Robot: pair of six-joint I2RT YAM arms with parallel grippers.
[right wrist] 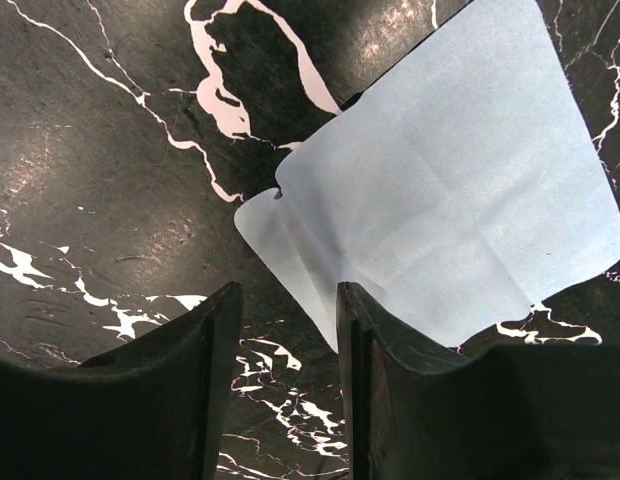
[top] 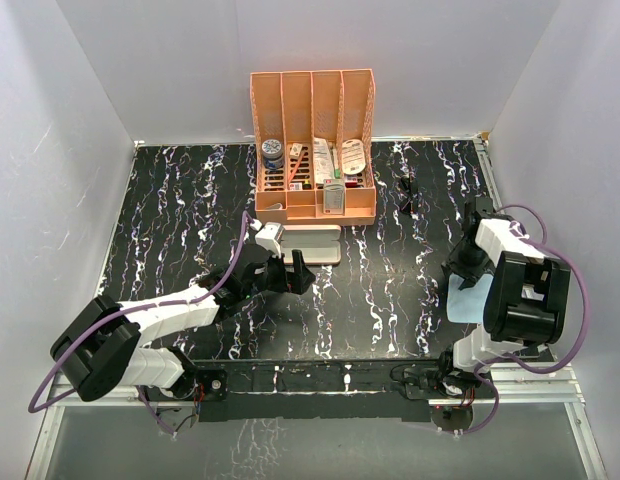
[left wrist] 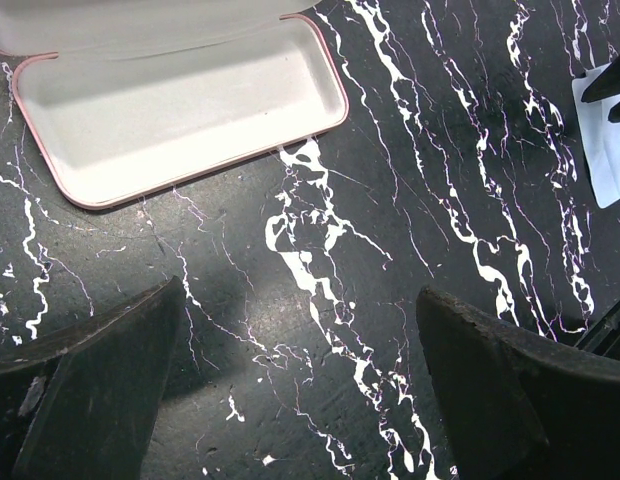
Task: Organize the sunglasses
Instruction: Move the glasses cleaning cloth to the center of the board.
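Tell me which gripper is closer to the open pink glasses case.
Left. The left gripper hovers just on the near side of the case, jaws wide apart and empty. The right gripper is well off to the case's right, at the light blue cloth.

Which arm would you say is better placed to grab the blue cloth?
Right, probably: the right gripper is at the edge of the cloth, while the left gripper hangs open beside the pink case.

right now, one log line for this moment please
left gripper: open, near open pink case | right gripper: part open over blue cloth edge | sunglasses: on table, untouched
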